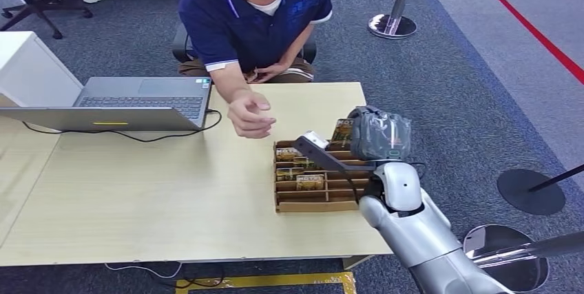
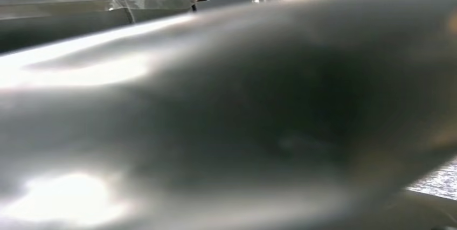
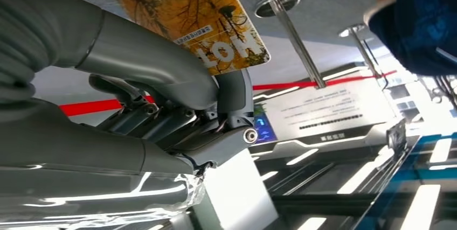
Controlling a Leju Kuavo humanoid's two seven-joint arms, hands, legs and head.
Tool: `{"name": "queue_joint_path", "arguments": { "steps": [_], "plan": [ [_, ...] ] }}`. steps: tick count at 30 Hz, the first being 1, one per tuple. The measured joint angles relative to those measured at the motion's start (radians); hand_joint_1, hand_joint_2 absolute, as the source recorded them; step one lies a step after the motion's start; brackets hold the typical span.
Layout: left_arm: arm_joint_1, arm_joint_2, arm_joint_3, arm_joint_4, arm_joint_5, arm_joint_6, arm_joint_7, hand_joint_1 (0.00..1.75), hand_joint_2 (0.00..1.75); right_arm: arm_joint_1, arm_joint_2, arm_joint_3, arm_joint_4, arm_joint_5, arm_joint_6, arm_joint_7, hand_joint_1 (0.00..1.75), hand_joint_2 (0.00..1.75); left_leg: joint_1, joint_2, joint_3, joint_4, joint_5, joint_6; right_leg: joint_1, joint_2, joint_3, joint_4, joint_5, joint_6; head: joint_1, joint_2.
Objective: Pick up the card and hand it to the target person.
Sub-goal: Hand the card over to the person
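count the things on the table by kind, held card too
open grey laptop: 1
black cable: 1
brown cardboard divider tray: 1
printed cards lying in the tray: 4
yellow printed card held by the right hand: 1
total: 8

The robot's right arm [image 1: 420,235] reaches up from the lower right, silver and bent at the wrist, with the right hand [image 1: 379,133] raised at its end under a clear wrapped cover. In the right wrist view the thick grey thumb [image 3: 156,65] presses a card [image 3: 199,17] against the darker fingers [image 3: 234,95], the card sticking out beyond the fingertips. The left wrist view is a blur of grey.
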Motion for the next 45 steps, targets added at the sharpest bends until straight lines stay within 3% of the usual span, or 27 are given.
{"name": "queue_joint_path", "arguments": {
  "steps": [15, 31, 35, 45],
  "plan": [
    [-0.001, -0.001, 0.000, 0.000, -0.029, -0.002, 0.007, 0.00, 0.00, -0.002, 0.030, -0.078, -0.097, -0.103, -0.016, -0.072, 1.61, 1.75, 0.000, 0.000, 0.000, 0.000, 0.000, 0.000, 0.000, 0.000, 0.000, 0.000, 0.000, 0.000, 0.000, 0.000],
    [-0.004, -0.001, 0.000, 0.000, -0.054, -0.007, 0.007, 0.00, 0.00, -0.132, 0.170, -0.069, 0.082, -0.178, 0.013, -0.110, 1.64, 1.75, 0.000, 0.000, 0.000, 0.000, 0.001, -0.001, 0.000, 0.000, 0.000, 0.001, 0.000, 0.000, 0.000, 0.000],
    [-0.005, -0.001, 0.000, 0.000, -0.054, -0.002, 0.015, 0.00, 1.75, -0.148, 0.189, -0.068, 0.120, -0.194, 0.014, -0.118, 1.64, 1.75, 0.000, 0.000, 0.000, 0.000, 0.001, -0.001, 0.000, 0.000, 0.000, 0.001, 0.000, 0.000, 0.000, 0.000],
    [-0.005, -0.001, 0.000, 0.000, -0.054, 0.026, 0.021, 0.00, 1.75, -0.168, 0.206, -0.045, 0.181, -0.214, 0.014, -0.123, 1.59, 1.75, 0.000, 0.000, 0.000, 0.000, 0.001, -0.001, 0.000, 0.000, 0.000, 0.001, 0.000, 0.000, 0.000, 0.000]
  ]
}}
